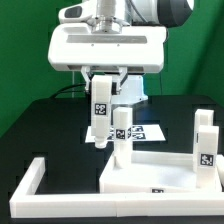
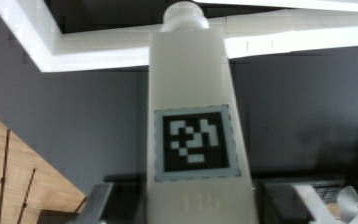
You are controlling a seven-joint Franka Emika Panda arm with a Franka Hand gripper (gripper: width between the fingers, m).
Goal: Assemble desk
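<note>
Three legs already stand on the tabletop panel (image 1: pixel 150 178): one (image 1: pixel 121 135) near its left end, two (image 1: pixel 205 140) at the exterior view's right. Our gripper (image 1: pixel 101 100) is clamped on a fourth leg (image 1: pixel 100 120), hanging upright just beside the left one. We should carry it over a free corner, keep it vertical, lower slowly, and avoid knocking the standing leg.

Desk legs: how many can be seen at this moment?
4. One leg hangs in the gripper; one stands on the tabletop; two stand at the exterior view's right. Others may be hidden.
</note>
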